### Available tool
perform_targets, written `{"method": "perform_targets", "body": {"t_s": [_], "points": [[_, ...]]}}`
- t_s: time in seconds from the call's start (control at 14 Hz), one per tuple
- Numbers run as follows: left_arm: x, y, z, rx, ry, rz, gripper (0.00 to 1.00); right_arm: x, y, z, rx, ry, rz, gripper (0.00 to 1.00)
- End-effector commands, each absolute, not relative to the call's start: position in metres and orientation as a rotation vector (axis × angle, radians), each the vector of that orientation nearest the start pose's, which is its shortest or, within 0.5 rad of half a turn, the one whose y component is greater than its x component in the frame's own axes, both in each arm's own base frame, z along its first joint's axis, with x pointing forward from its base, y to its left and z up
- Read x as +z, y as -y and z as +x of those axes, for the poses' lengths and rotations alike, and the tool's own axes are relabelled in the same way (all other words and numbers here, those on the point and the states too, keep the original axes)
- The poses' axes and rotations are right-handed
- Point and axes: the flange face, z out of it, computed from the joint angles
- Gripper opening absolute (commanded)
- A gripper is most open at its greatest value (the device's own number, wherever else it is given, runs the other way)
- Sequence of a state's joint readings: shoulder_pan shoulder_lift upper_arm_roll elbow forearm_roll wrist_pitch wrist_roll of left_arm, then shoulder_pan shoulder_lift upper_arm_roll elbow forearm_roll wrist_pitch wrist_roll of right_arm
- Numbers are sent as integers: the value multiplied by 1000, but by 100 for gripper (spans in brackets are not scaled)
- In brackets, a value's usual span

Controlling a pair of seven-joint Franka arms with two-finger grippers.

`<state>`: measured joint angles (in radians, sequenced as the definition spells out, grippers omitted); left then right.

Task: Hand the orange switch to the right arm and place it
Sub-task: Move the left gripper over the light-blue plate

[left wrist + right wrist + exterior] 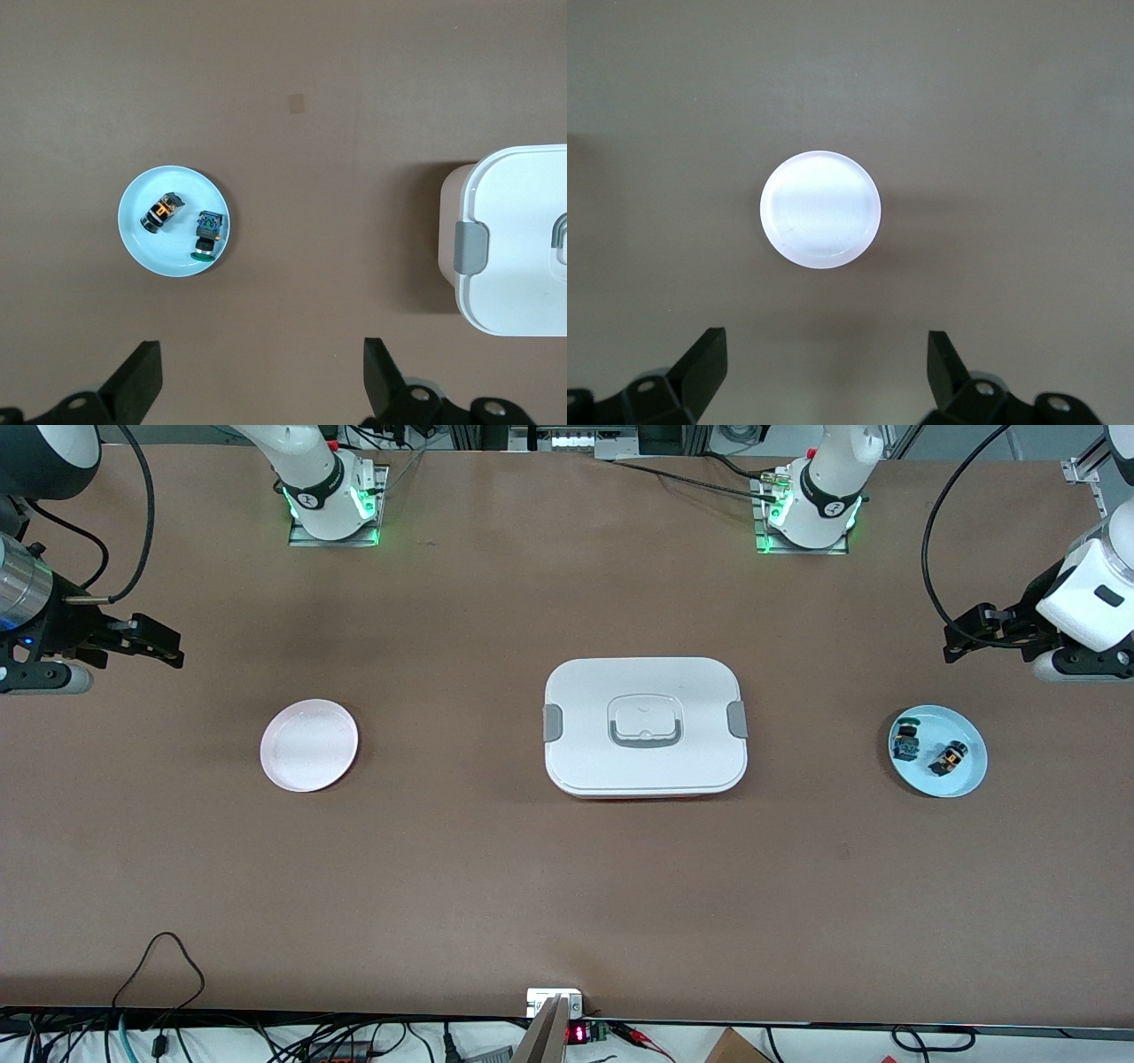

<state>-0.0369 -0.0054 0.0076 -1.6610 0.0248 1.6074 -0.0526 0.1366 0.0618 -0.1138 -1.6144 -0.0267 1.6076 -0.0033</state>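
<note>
so, both arms held back, switch on the blue plate

the orange switch [949, 757] is seen lying on its side in the blue plate [966, 782] at the left arm's end of the table, just beside a green-capped part [905, 740]. the left gripper [261, 376] is held in the air above the table near that plate, fingers spread apart and empty. the right gripper [826, 367] is likewise held open over bare table near the pink plate [309, 745]. a white lidded box [645, 726] is set between the plates.

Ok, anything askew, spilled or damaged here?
Nothing stands out. The orange switch and green-capped part lie on the blue plate; the white lidded box sits closed.
</note>
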Motion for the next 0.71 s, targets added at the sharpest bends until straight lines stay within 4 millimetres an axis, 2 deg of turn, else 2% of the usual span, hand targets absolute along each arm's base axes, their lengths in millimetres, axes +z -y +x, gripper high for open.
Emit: {"method": "perform_targets", "body": {"t_s": [0.0, 0.64], "points": [[592, 14, 554, 86, 26, -3126, 100, 580, -13, 568, 103, 45, -3158, 100], [591, 14, 551, 117, 30, -3123, 100, 581, -15, 568, 101, 52, -3158, 100]]}}
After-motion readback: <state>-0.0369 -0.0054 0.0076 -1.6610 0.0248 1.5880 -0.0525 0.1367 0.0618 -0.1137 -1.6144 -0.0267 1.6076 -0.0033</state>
